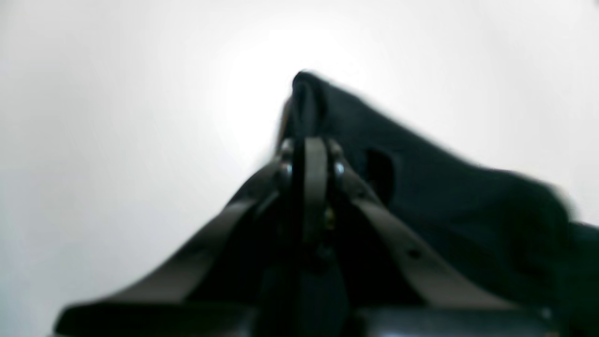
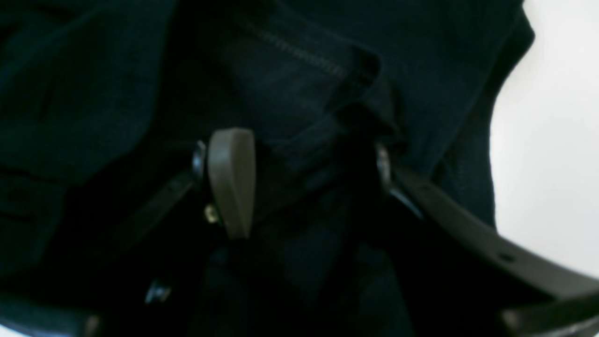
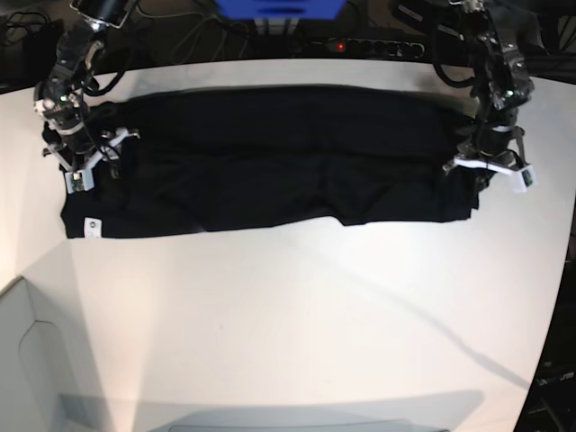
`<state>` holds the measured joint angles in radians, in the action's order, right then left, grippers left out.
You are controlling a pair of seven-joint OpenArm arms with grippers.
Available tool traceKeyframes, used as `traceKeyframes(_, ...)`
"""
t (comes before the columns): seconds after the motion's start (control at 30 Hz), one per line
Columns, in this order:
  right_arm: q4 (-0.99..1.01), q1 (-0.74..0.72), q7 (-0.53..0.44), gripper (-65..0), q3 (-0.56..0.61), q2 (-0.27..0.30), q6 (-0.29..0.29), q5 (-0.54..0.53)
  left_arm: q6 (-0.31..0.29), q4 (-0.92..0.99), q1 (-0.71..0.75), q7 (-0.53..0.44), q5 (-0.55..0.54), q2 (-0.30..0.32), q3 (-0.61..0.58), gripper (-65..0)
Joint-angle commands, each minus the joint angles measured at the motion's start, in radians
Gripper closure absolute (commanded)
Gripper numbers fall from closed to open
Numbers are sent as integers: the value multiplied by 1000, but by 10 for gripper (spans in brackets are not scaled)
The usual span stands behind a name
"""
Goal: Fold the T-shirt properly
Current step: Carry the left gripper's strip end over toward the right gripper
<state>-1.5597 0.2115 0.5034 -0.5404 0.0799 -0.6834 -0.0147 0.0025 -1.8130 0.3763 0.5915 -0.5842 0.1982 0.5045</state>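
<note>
Left wrist view: left gripper (image 1: 312,154) fingers pressed together, pinching a raised edge of the large plain black soft-fabric T-shirt (image 1: 444,196) above the white table (image 1: 117,117); blurry. Right wrist view: right gripper (image 2: 304,178) jaws spread wide, black fabric bunched between them, grip unclear. Base view: T-shirt (image 3: 270,166) lies as a wide band across the table's far half, grippers at either end.

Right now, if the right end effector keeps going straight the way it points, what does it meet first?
The T-shirt. The right end effector stands open with black fabric filling the space between and ahead of its fingers; how near that fabric is, is unclear.
</note>
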Motion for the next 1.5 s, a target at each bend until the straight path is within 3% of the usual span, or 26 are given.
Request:
traceKeyframes(0.0, -3, 3, 36, -325, 1, 2, -15, 15, -8, -47, 0, -17, -6, -1, 3, 0)
traceKeyframes(0.2, -2, -16, 36, -325, 1, 1, -15, 15, -5, -141, 14, -15, -6, -33, -119, 0)
traceKeyframes(0.43, -5, -19, 36, -325, 1, 1, -15, 15, 4, -143, -12, -25, 0, -39, -432, 0)
traceKeyframes(0.53, -3, -19, 36, -325, 1, 1, -15, 15, 4, -140, -55, -25, 82, -47, -568, 0)
traceKeyframes(0.77, 0, -36, 38, -325, 1, 2, -15, 15, 4, -40, -152, -25, 329, -173, -771, 0)
traceKeyframes(1.07, -2, -40, 38, -327, 3, 7, -15, 15, 4, 134, -287, -29, 367, -242, -986, 0)
traceKeyframes(1.37, 0, -42, 38, -327, 3, 22, -15, 15, 4, 201, -313, -281, 367, -250, -1113, 0)
traceKeyframes(1.47, 0, -42, 38, -327, 3, 27, -15, 15, 4, 160, -293, -311, 367, -240, -1113, 0)
